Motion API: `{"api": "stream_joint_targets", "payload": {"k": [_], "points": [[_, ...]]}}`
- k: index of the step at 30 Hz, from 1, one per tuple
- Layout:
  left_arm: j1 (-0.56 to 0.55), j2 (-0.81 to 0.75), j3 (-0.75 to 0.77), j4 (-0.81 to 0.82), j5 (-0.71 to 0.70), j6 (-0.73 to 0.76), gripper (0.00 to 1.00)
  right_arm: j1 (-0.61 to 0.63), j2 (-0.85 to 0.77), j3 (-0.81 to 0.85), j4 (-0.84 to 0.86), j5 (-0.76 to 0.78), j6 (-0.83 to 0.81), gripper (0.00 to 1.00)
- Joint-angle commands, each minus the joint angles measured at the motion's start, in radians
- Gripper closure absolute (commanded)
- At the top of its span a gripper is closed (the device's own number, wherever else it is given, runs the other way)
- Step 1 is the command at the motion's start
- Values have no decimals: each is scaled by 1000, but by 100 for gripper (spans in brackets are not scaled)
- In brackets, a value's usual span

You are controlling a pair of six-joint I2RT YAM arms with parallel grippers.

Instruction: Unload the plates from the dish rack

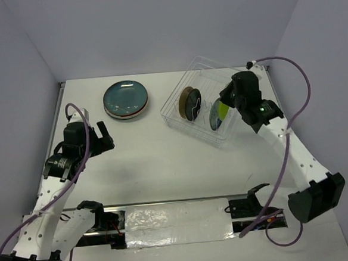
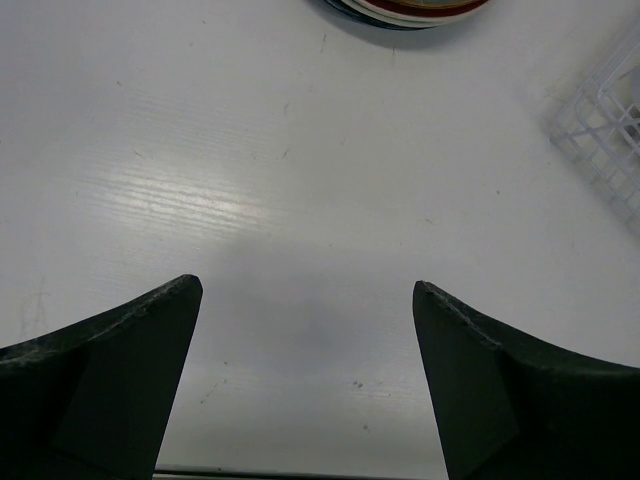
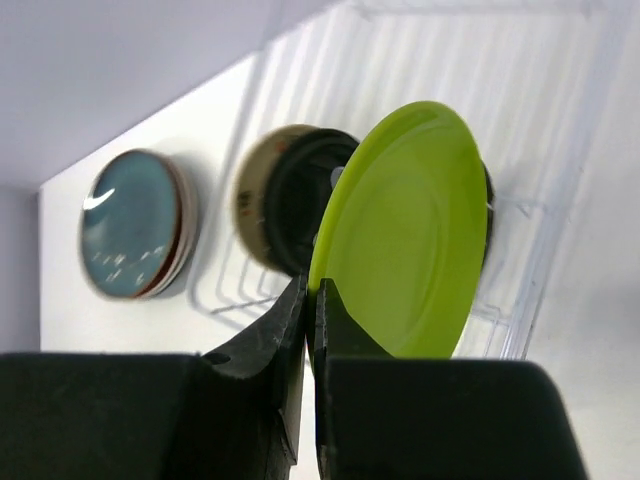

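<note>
right tool (image 3: 311, 300) clamps green plate (image 3: 405, 230) rim | left tool (image 2: 308, 288) open, moving | risk: thin grip slips, plate snags rack (image 1: 201, 128)

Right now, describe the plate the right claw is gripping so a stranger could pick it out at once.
Far right of the white table sits the clear plastic dish rack. The lime green round plate stands on edge toward its right end, rim pinched by the right claw. It alone is bright green; its neighbours are a tan round plate and dark round plates.
</note>
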Motion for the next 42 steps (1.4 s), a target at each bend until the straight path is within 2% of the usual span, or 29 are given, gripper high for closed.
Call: {"api": "stream_joint_targets", "payload": {"k": [1, 2, 3, 5, 7, 9, 10, 13, 15, 17, 26, 29, 32, 33, 34, 35, 36, 37, 38, 39, 42], "points": [[-4, 28, 146, -63, 1, -86, 0, 45, -111, 51, 125, -142, -234, 100], [-4, 50, 178, -74, 18, -114, 0, 84, -113, 90, 113, -168, -299, 100], [-4, 62, 251, -109, 44, -184, 1, 196, -102, 110, 94, -170, -470, 100], [-4, 105, 335, -152, 76, -265, 0, 339, -90, 142, 16, -153, -671, 100], [-4, 139, 439, -177, 176, -358, 0, 523, -80, 127, -55, -104, -918, 100], [-4, 148, 473, -163, 315, -436, 1, 607, -76, 84, -74, -52, -1035, 100], [-4, 145, 467, -151, 363, -465, 0, 688, -70, 66, -74, -22, -1063, 100], [-4, 124, 364, -30, 553, -565, 1, 800, -51, 18, -78, 46, -1151, 100], [-7, 119, 274, 71, 627, -591, 1, 900, -31, 9, -59, 92, -1195, 100], [-12, 131, 226, 70, 676, -570, 0, 963, -8, 16, -23, 108, -1232, 100], [-18, 142, 53, 185, 761, -580, 3, 1021, 223, 226, -80, 98, -1283, 100], [-20, 153, 50, 169, 736, -557, 14, 1038, 283, 265, -68, 138, -1300, 100], [-21, 160, 37, 141, 693, -527, 49, 1050, 306, 269, -37, 161, -1313, 100], [-21, 170, 34, 133, 679, -519, 81, 1052, 308, 257, -14, 167, -1313, 100], [-21, 176, 34, 100, 660, -507, 97, 1053, 308, 249, -3, 178, -1312, 92], [-21, 180, 39, 75, 623, -479, 100, 1052, 305, 237, 7, 181, -1304, 81], [-21, 183, 40, 55, 524, -468, 100, 1052, 299, 196, 42, 183, -1300, 65], [-21, 180, 24, 46, 479, -462, 100, 1046, 273, 170, 72, 189, -1291, 38], [-21, 174, 4, 55, 434, -468, 100, 1040, 256, 139, 96, 190, -1263, 16], [-20, 154, -18, 67, 344, -477, 100, 1034, 234, 80, 140, 187, -1245, 0], [-18, 131, -126, 208, 244, -507, 100, 988, 125, -5, 211, 160, -1134, 0]]}}
